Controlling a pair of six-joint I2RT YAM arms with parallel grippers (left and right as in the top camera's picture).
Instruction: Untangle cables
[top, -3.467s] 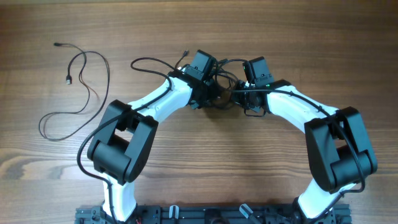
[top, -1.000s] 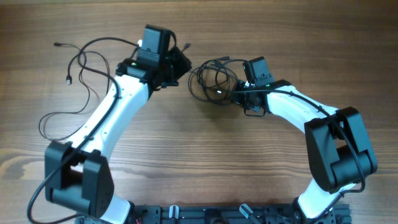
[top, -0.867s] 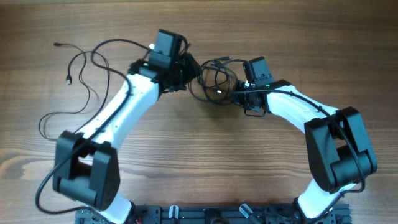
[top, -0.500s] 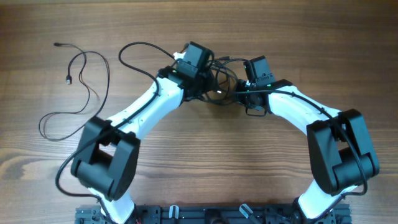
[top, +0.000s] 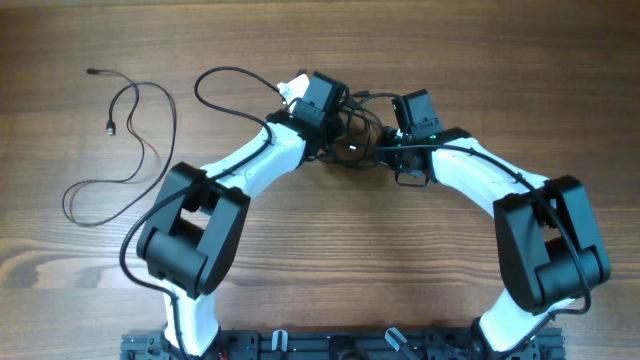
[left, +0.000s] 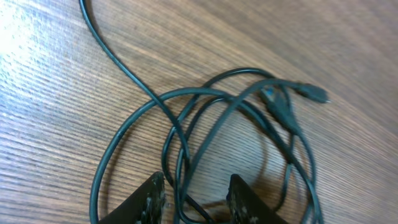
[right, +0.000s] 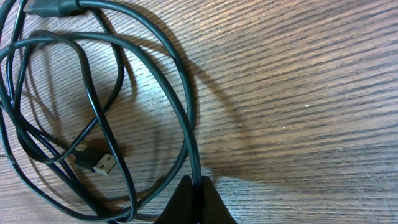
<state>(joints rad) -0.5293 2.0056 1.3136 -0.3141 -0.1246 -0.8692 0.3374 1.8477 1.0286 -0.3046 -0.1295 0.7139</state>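
Across the grainy wooden table (top: 320, 40), right jaws pinch the smooth, black, looped cables (right: 189, 118); left jaws stand apart astride strands.

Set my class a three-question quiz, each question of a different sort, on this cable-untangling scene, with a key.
1. True or false: the right gripper is shut on a strand of the tangled cables.
2. Choose one: in the right wrist view, the silver-tipped plug is
A) lying on the table inside the big loop
B) hanging in the air
C) plugged into a socket
3. Fill the gap: one separate cable lies by itself, apart from the tangle, on the robot's ____ side.

Key: 1 true; 2 A; 3 left.
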